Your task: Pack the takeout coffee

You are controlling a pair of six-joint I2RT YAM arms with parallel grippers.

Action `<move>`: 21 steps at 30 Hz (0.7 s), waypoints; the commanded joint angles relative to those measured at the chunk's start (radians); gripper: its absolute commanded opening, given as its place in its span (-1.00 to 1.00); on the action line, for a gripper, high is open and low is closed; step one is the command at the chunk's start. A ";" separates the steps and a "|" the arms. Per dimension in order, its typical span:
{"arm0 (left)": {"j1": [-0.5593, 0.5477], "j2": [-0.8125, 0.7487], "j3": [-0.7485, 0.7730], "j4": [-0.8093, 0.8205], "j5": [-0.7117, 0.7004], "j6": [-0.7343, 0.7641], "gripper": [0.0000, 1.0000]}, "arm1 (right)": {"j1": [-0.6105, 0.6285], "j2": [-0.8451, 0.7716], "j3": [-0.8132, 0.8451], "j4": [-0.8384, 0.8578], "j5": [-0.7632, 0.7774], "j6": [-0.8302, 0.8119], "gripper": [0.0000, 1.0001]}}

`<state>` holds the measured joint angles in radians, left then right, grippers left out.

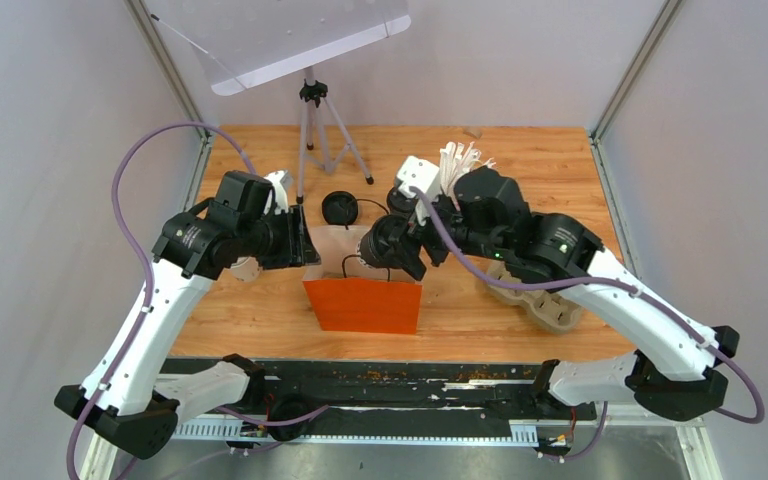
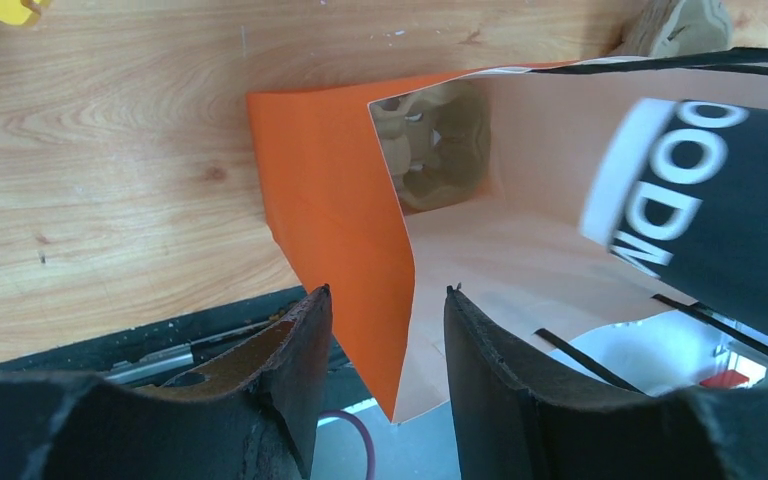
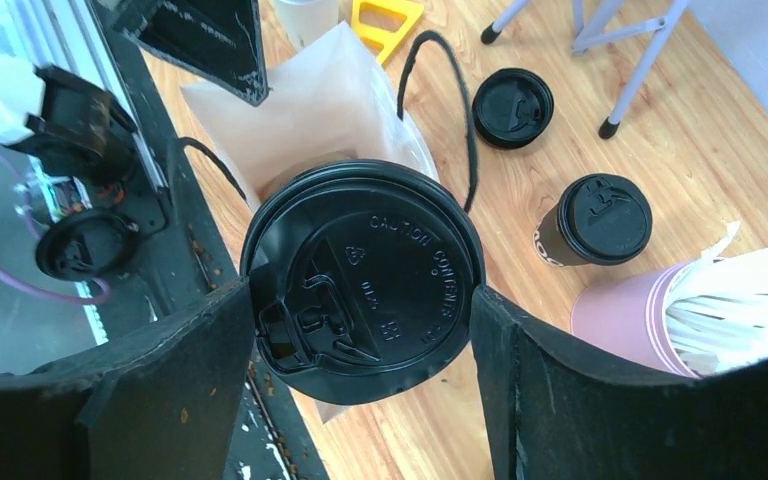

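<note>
A tray (image 2: 435, 150) lies in the bag (image 1: 363, 305), with a cup (image 3: 360, 280) over its mouth. From the bag, a lid (image 1: 340, 208) lies at twelve o'clock, a second cup (image 3: 600, 215) at one, and a spare tray (image 1: 545, 300) at three.

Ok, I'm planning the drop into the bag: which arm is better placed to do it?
Right. The right gripper already holds the lidded cup at the mouth of the open bag; the left gripper straddles the bag's rim.
</note>
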<state>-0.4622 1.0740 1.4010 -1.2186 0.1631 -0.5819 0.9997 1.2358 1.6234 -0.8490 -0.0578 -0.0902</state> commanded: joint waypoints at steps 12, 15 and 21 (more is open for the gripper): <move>0.002 -0.053 0.010 -0.017 -0.046 -0.017 0.17 | 0.177 0.010 -0.090 -0.012 0.163 -0.272 0.43; 0.002 -0.077 -0.012 0.003 -0.040 -0.046 0.21 | 0.201 -0.014 -0.108 -0.014 0.153 -0.259 0.43; 0.002 -0.104 -0.087 0.056 -0.036 -0.031 0.22 | 0.251 -0.031 -0.137 -0.030 0.177 -0.219 0.41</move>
<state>-0.4622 0.9783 1.3540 -1.2110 0.1291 -0.6132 1.2209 1.2343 1.4925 -0.8829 0.0807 -0.3302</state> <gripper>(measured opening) 0.610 0.742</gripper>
